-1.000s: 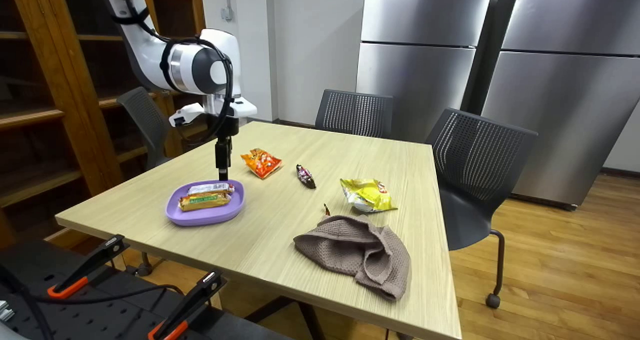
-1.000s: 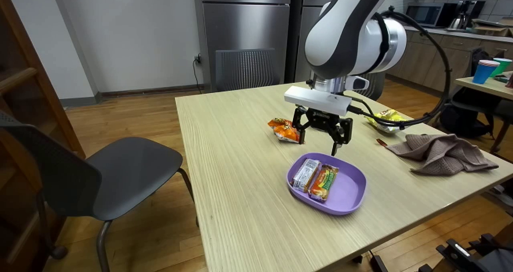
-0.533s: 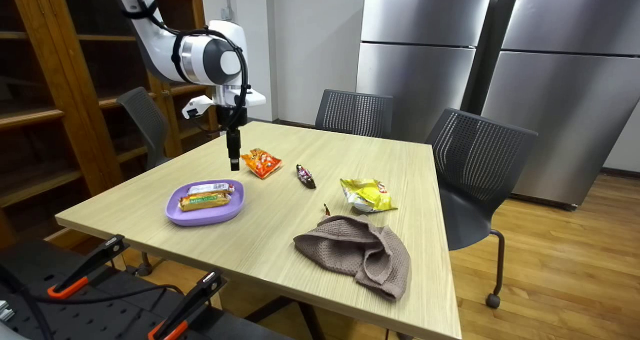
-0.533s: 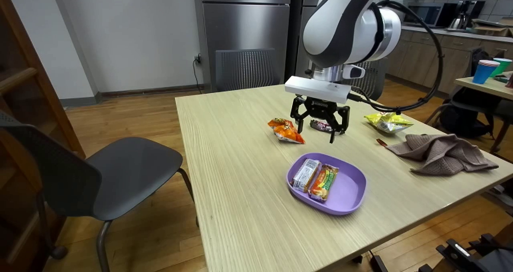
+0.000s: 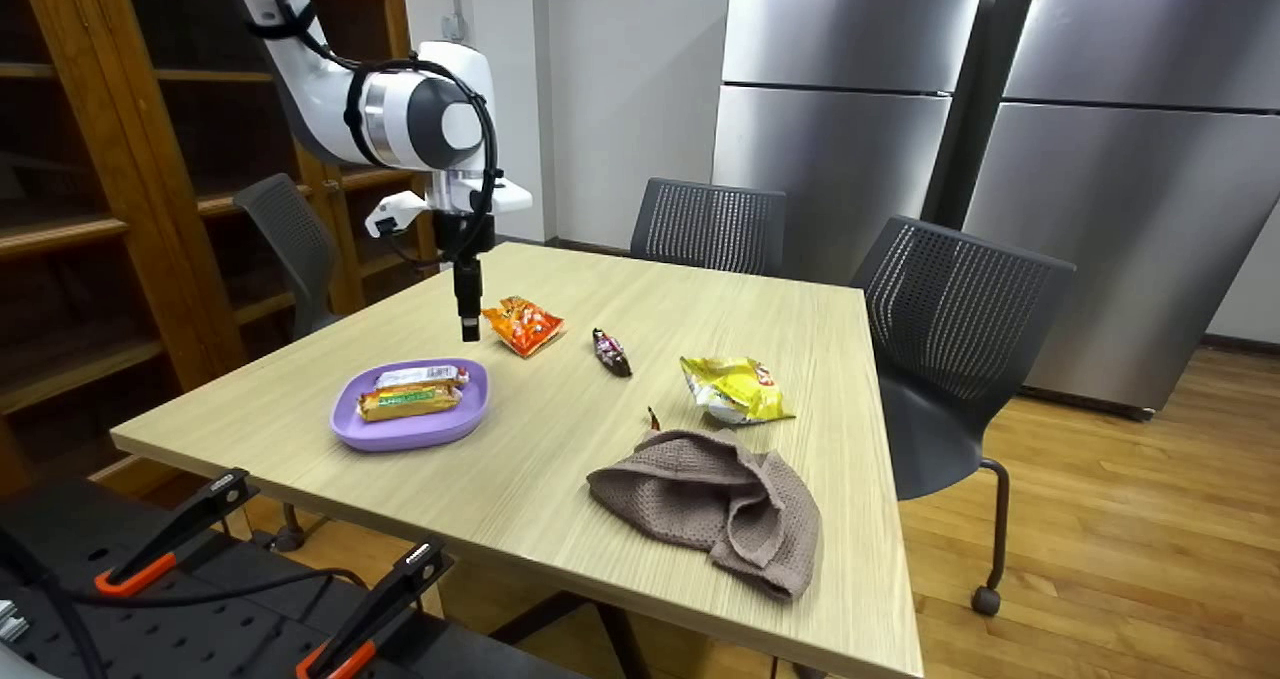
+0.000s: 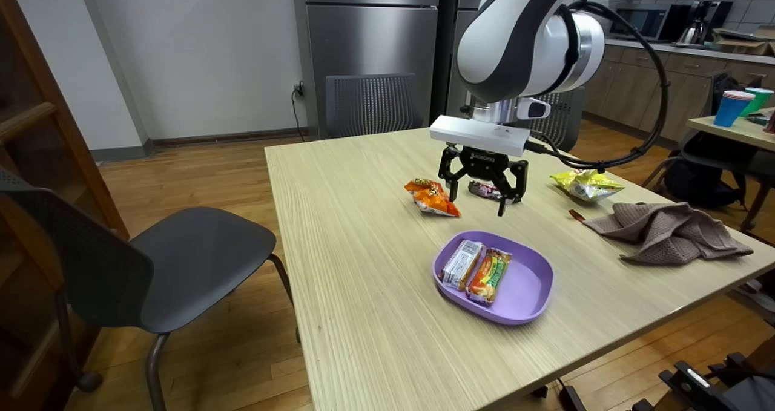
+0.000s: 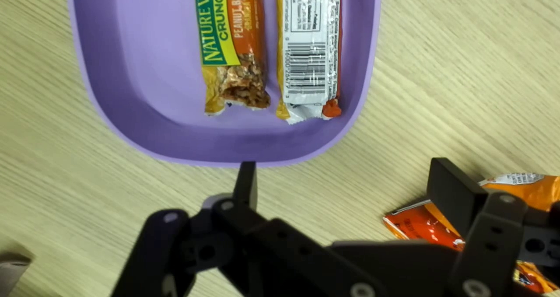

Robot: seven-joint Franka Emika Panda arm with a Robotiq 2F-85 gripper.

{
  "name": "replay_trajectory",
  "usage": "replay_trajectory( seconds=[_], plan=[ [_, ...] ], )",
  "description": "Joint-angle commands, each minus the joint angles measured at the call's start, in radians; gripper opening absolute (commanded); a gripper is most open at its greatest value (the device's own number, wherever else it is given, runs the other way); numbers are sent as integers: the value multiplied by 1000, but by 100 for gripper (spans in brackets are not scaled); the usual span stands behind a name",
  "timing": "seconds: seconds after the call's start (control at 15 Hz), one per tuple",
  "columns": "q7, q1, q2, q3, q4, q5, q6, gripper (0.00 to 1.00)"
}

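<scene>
My gripper hangs above the table with its jaws wide apart and nothing between them. A shallow purple tray sits just in front of it. Inside lie two wrapped granola bars side by side: one label up, the green and orange bar, the other barcode up, the silver bar. An orange snack bag lies close by on the table; in the wrist view the right finger partly covers that bag. Behind the gripper, a dark wrapped snack is partly hidden in an exterior view.
A yellow chip bag and a crumpled brown cloth lie farther along the table, with a small reddish-brown tip poking out beside the cloth. Chairs stand around the table. Black clamps sit by the near edge.
Over the first half second my gripper rose and drew back from the tray, uncovering the dark snack. Since then it has hardly moved. The jaws stayed open; both bars kept their places.
</scene>
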Motion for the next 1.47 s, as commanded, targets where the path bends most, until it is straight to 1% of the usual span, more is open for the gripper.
replay_trajectory(
  seconds=[0.0, 0.27, 0.53, 0.93, 1.4],
  plan=[
    [0, 0, 0, 0, 2, 0, -2, 100],
    [-8, -5, 7, -24, 21, -21, -5, 100],
    [-71, -32, 13, -37, 27, -35, -9, 100],
    [-281, -101, 39, -32, 56, -29, -9, 100],
    [-559, -154, 82, -35, 118, -28, -10, 100]
  ],
)
